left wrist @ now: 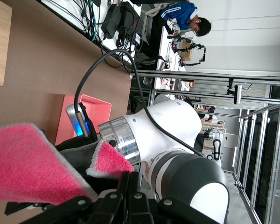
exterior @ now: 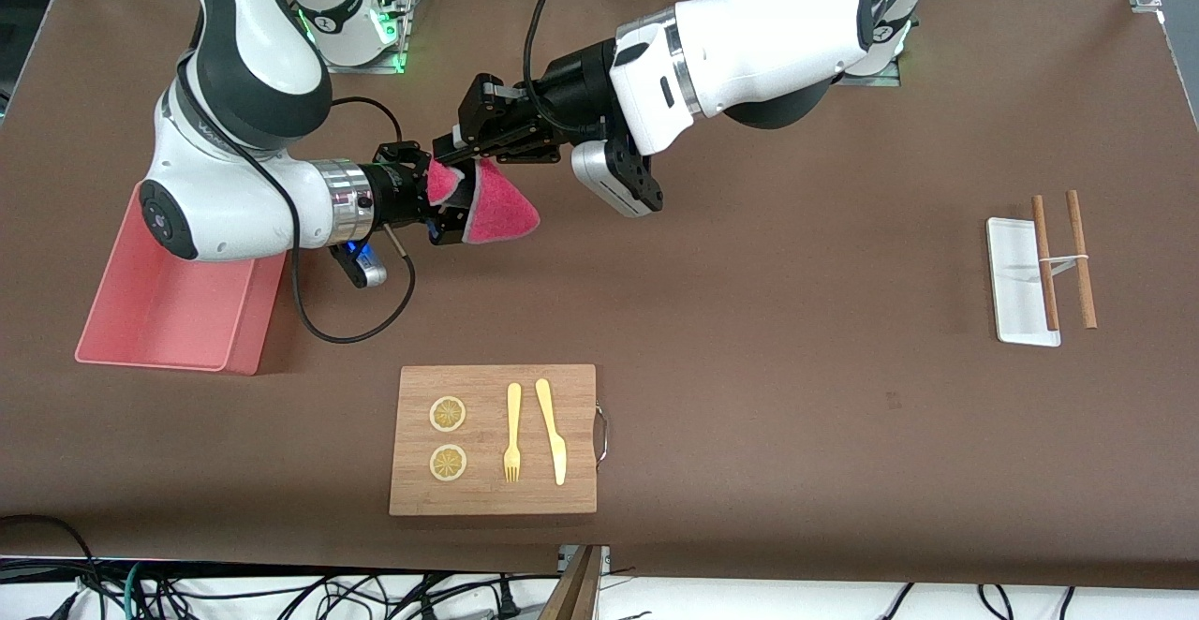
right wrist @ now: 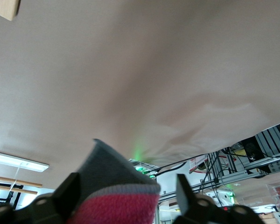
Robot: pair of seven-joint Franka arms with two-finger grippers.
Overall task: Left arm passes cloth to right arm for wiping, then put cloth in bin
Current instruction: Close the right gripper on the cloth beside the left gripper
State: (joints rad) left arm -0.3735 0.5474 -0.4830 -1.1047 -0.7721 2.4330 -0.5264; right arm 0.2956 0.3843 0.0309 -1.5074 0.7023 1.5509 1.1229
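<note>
The cloth, bright pink with a dark grey back, hangs in the air over the table between the two hands. My left gripper reaches in from above and is shut on the cloth's upper corner; in the left wrist view its fingertips press together on the cloth. My right gripper is level with the cloth, open, one finger on each side of it. In the right wrist view the cloth sits between the fingers, with a gap to one of them. The pink bin stands under the right arm's elbow.
A wooden cutting board lies nearer the front camera, carrying two lemon slices, a yellow fork and a knife. At the left arm's end lies a white rack with two wooden bars.
</note>
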